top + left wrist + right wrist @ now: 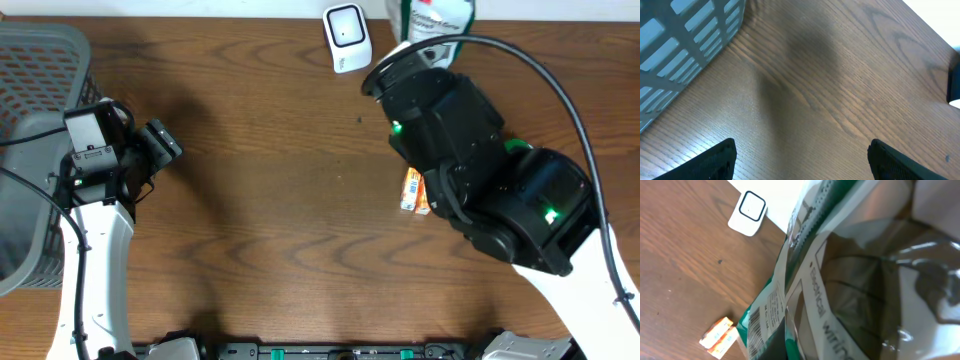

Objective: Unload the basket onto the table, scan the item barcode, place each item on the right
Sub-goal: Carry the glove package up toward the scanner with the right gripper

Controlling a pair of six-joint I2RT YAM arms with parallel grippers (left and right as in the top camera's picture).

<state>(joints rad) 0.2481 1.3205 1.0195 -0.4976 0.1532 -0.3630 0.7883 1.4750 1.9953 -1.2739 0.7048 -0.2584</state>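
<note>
— What is seen from overhead?
— A green-and-white pouch (430, 20) is held at the far edge of the table (280, 200), just right of the white scanner (345, 38). The right gripper (412, 55) is clamped on it. A small orange box (414, 190) is partly covered by the right arm (500, 190). The left gripper (160, 145) is seen beside the grey basket (40, 70).
— And from the left wrist?
— Its fingers (715, 160) are spread wide over bare wood, with nothing between them. The basket is seen at upper left.
— From the right wrist?
— The frame is filled by the pouch, and its barcode (757, 330) is shown at lower left. The fingers are hidden. The scanner and the orange box are seen on the table beyond.
</note>
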